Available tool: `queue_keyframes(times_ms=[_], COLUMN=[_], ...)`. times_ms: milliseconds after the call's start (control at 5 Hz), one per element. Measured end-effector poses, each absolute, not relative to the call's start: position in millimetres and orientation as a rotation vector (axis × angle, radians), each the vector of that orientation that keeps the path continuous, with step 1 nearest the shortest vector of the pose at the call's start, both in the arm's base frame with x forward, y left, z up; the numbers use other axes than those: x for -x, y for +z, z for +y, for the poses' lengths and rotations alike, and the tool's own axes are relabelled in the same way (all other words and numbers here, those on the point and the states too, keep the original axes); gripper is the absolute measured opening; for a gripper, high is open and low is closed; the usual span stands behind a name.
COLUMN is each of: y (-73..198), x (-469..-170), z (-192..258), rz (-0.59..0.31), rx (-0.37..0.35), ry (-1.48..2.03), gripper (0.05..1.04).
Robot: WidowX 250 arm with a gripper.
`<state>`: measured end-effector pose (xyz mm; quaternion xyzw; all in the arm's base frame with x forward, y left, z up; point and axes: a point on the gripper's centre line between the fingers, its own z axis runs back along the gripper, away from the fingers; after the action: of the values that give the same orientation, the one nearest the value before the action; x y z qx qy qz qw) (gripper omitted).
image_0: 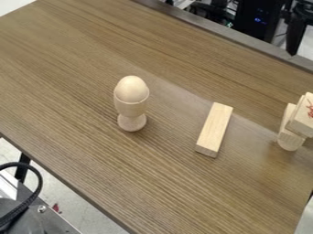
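Camera view, and here's what looks like the black tool (296,42), at the upper right by the far edge of the worktop (79,68); whether it's apart or together, I can't tell. Nearest to it sits the wooden stack (298,121) at the right edge, a squared block with a red mark against a round-ended piece. Probably light and stiff, but perhaps loosely piled, so I'd take the squared block by its flat sides, gently.

Over to the middle now — the wooden bar (214,130) lies flat, its length running at a slant. It should be rigid and light, an easy hold across the narrow width at mid-length.

And left of that, upright, the wooden cup (131,109) with the egg (131,88) seated in its top. Smooth, hard, likely top-heavy! The egg's curve could slip, and may not be fixed; for both together, the cup's narrow waist looks the steadier hold — kept level, no knocks.
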<state>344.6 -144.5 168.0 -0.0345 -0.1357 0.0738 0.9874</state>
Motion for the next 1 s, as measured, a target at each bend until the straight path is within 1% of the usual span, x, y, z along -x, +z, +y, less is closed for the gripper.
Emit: queue_keyframes(times_ms=[200,400,800,1000], y=[155.3,142.1,135.4,119.1], x=[-343.8,-343.8,-352.3,-346.7], z=[-144.4,-130.3,-96.4,-79.2], rz=[-0.241,-0.222,-0.204,-0.162], rx=[0.054,0.048,0.069,0.075], ry=[0.147,0.185,0.298,0.334], gripper=[0.999,0.999,0.999,0.999])
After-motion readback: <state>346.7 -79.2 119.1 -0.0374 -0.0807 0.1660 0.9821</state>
